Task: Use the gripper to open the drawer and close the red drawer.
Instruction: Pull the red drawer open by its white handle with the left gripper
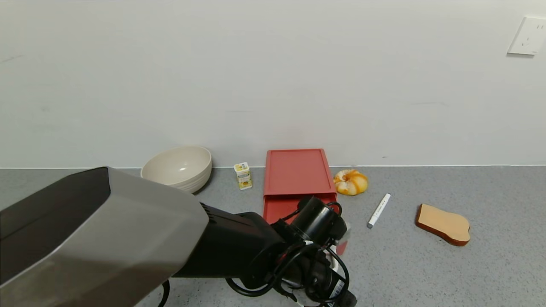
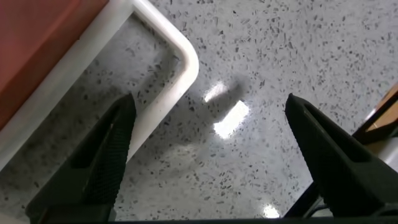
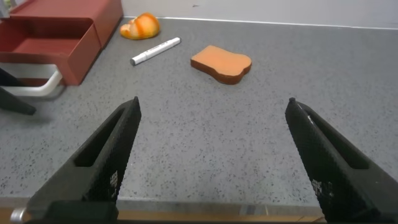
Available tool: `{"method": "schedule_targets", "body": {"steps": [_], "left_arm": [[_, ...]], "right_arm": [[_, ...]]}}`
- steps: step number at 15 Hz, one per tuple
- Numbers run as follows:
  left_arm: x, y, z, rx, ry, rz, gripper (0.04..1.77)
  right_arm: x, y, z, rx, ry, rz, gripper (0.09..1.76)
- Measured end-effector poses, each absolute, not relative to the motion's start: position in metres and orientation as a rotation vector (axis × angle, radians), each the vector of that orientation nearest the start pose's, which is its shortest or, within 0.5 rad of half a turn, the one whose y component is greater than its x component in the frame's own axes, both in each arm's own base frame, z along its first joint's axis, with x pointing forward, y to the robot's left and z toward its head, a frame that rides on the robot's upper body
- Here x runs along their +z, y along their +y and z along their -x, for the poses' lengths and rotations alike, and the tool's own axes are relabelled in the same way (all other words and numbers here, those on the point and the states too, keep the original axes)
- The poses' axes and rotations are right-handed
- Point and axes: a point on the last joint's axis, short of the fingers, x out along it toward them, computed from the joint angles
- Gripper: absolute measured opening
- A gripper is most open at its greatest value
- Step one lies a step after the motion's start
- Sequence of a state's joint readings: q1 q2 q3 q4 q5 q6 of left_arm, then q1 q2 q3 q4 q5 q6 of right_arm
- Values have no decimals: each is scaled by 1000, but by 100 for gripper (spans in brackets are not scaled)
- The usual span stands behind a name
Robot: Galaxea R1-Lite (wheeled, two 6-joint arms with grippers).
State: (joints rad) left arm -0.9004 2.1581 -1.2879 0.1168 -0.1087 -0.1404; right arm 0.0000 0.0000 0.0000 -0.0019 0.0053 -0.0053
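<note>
The salmon-red drawer box [image 1: 298, 172] stands against the wall, and its tray [image 1: 279, 208] is pulled out toward me. The right wrist view shows the open tray [image 3: 53, 43] and its white loop handle [image 3: 45, 87]. My left arm [image 1: 318, 221] reaches to the drawer's front and hides its own gripper in the head view. In the left wrist view the left gripper [image 2: 209, 102] is open just above the table. The handle's [image 2: 180, 65] corner lies between the jaws, close by one finger [image 2: 106, 155]. My right gripper [image 3: 214, 102] is open and empty over the table's front edge.
A beige bowl [image 1: 179, 168] and a small yellow carton [image 1: 243, 175] stand left of the drawer. An orange-white bun [image 1: 350, 182], a white marker [image 1: 379, 210] and a toast slice [image 1: 443, 224] lie to its right. The wall is right behind.
</note>
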Motion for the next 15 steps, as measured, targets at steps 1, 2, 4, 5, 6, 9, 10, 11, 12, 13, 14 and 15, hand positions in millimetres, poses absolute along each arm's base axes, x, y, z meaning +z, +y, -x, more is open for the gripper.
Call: {"method": "schedule_targets", "body": {"steps": [1, 2, 4, 5, 6, 9, 10, 11, 12, 13, 14, 15], "left_arm": [[80, -310, -241, -846, 1011, -264, 172], [80, -311, -239, -843, 1008, -263, 172], [81, -314, -237, -839, 1014, -249, 172], [81, -315, -235, -837, 1018, -244, 172], [80, -316, -234, -832, 1018, -243, 172], [79, -318, -231, -822, 1021, -243, 172], [79, -319, -230, -818, 1026, -236, 172], [78, -319, -229, -819, 1032, -236, 172], [78, -319, -228, -820, 1035, -237, 172], [78, -319, -227, -820, 1036, -236, 172], [79, -320, -226, -820, 1038, -234, 172], [78, -320, -225, -817, 1042, -232, 172]], "right_arm": [[76, 0, 23, 6, -2, 5, 171], [76, 0, 23, 6, -1, 6, 171], [76, 0, 23, 6, -1, 5, 171], [76, 0, 23, 5, -2, 5, 171], [76, 0, 23, 5, -2, 6, 171], [76, 0, 23, 6, -1, 7, 171], [76, 0, 23, 6, -1, 7, 171], [76, 0, 23, 5, -1, 7, 171], [76, 0, 23, 5, -1, 7, 171], [76, 0, 23, 5, -1, 7, 171], [76, 0, 23, 6, -1, 7, 171], [76, 0, 23, 5, -1, 7, 171]]}}
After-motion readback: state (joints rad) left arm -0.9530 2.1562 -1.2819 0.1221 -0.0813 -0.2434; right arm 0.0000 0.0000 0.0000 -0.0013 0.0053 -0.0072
